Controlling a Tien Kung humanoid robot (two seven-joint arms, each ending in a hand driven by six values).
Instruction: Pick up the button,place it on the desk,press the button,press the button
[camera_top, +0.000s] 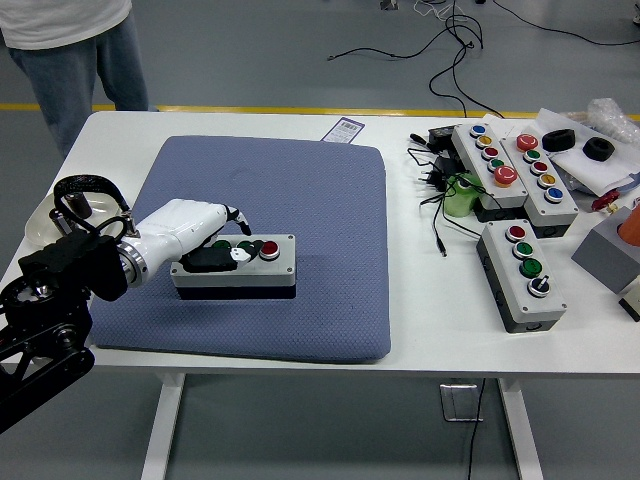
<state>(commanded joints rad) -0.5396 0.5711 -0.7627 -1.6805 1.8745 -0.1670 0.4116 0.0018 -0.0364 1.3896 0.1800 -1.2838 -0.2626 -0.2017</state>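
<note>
The button box (236, 262) lies on the blue-grey mat (300, 250), in its near left part. It is a long grey case with a dark base and round caps in a row on top; the red cap (269, 247) at the right end is free, and a green one shows partly beside it. The left hand (200, 238) rests over the left half of the box, its white shell above and its black fingers (215, 255) curled down onto the caps — it presses there and grips nothing.

The mat is a soft pad with a fine dotted weave and rounded corners, and it lies on a white table (420, 320) with a smooth top. Beyond the table is a grey floor with a yellow line (300, 110) and loose black cables (455, 45).

On the right side of the table, well apart from the mat, stand three more grey boxes (520, 272) with coloured caps, some black wires (435, 185) and a green object (462, 195). A small printed label (345, 130) lies at the far edge of the mat — its writing is too small to read. A person (75, 45) in jeans and a light shirt stands at the far left corner.
</note>
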